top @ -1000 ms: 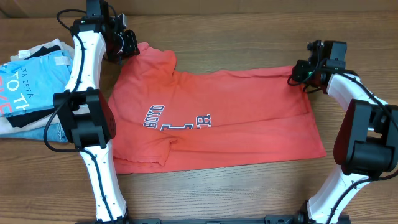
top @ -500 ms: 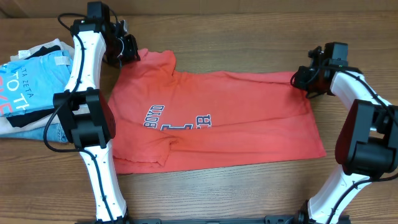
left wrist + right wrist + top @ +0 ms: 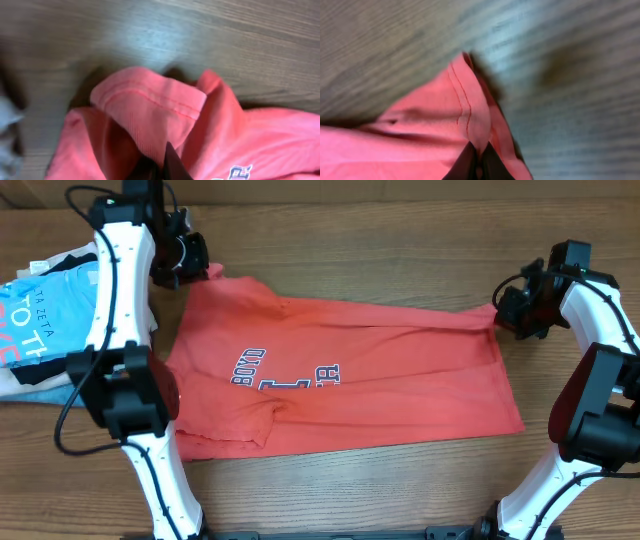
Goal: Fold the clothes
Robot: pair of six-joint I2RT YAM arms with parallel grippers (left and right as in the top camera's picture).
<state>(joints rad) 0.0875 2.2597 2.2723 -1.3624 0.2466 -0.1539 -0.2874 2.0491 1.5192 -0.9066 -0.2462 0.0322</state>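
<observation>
**Coral-red T-shirt (image 3: 340, 380) pinched at both upper corners**

It lies spread mid-frame on the wooden bench (image 3: 380, 240), lettering up. At upper left the left end effector (image 3: 190, 258) pinches a sleeve; at right the right end effector (image 3: 510, 310) seemingly pinches the hem corner, though both wrist views are blurred.

I see the T-shirt (image 3: 380, 370) lying across the middle of the desk (image 3: 380, 240), with a pile of folded garments (image 3: 40, 320) at the left edge. My left gripper (image 3: 200, 268) pinches the shirt's far left corner, and my right gripper (image 3: 500, 313) its far right corner.
</observation>
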